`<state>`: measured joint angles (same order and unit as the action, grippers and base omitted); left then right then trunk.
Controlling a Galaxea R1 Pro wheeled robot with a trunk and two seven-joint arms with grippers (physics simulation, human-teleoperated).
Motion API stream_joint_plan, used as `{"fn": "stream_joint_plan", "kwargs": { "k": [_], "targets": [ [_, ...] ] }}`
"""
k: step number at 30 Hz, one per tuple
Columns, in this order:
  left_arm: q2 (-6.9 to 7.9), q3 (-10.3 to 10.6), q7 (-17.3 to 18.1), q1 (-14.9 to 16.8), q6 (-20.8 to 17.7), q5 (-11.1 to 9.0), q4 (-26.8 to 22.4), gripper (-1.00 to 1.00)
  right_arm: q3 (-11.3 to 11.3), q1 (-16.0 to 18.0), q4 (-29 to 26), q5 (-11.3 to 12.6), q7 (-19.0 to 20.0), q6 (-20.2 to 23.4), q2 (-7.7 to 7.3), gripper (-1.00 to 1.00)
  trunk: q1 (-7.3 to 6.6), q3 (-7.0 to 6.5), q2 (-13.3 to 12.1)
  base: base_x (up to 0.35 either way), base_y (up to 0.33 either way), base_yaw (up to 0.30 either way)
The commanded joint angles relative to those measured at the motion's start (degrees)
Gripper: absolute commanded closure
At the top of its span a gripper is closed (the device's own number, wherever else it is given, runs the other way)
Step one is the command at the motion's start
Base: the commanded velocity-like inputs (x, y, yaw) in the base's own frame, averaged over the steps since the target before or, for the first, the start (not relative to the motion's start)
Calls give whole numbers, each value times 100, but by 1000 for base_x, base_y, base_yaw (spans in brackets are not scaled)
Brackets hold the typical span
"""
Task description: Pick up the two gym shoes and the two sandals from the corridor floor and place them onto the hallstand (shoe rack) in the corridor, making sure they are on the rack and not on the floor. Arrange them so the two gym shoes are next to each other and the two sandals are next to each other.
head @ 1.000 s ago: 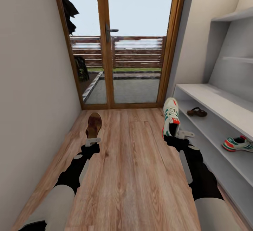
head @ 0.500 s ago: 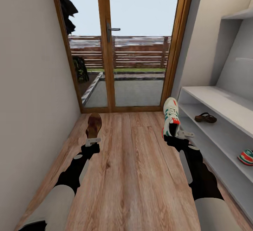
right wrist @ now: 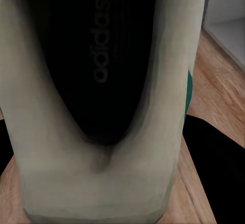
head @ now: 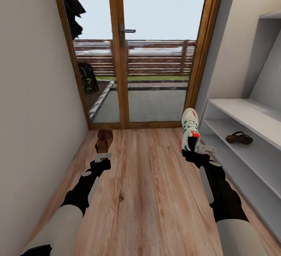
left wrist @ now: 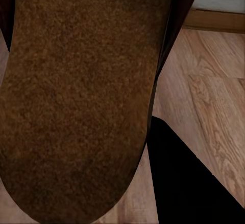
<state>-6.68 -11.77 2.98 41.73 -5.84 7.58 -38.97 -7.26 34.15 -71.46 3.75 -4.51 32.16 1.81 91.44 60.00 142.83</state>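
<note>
- Left gripper is clamped on a brown sandal. It has the heel end, and the rest of the sandal sticks out past the fingers toward the glass door, held up over the wood floor. The pale fingers are pinched tight against it with no gap I can make out.
- In the left wrist view that sandal's fuzzy brown footbed takes up most of the picture, running straight out from the gripper, with floor planks beside it.
- Right gripper is closed on a white gym shoe with green stripes and a red-orange tongue. It grabs the heel end and the toe points up and away toward the door. One light finger pokes out on the rack side, just beside the shoe's heel.
- The right wrist view looks right down into the shoe's dark inside, with a brand name printed on the insole and white walls around it.
- Count: two sandals in sight, one in the left gripper and a second sandal lying flat on the rack's upper open shelf. One gym shoe in sight, the held one.
- The shoe rack runs along the robot's right wall. The held gym shoe is near its front corner but not touching, and the held sandal is well apart from it, over by the left wall.
</note>
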Motion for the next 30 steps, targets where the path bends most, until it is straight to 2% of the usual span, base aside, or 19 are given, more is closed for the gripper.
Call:
{"fn": "stream_joint_plan", "kwargs": {
  "k": [1,18,30],
  "targets": [
    [-8,-35,36,2,-31,77,-14,100,-3,4,-8,42,-33,25,3,100,2,6,2,339,88,-66],
    [-8,-35,36,2,-31,77,-14,100,-3,4,-8,47,-33,24,3,100,2,6,2,339,92,-239],
    [-8,-35,36,2,-31,77,-14,100,-3,4,-8,55,-33,26,3,100,2,6,2,314,184,-263]
  ]
}}
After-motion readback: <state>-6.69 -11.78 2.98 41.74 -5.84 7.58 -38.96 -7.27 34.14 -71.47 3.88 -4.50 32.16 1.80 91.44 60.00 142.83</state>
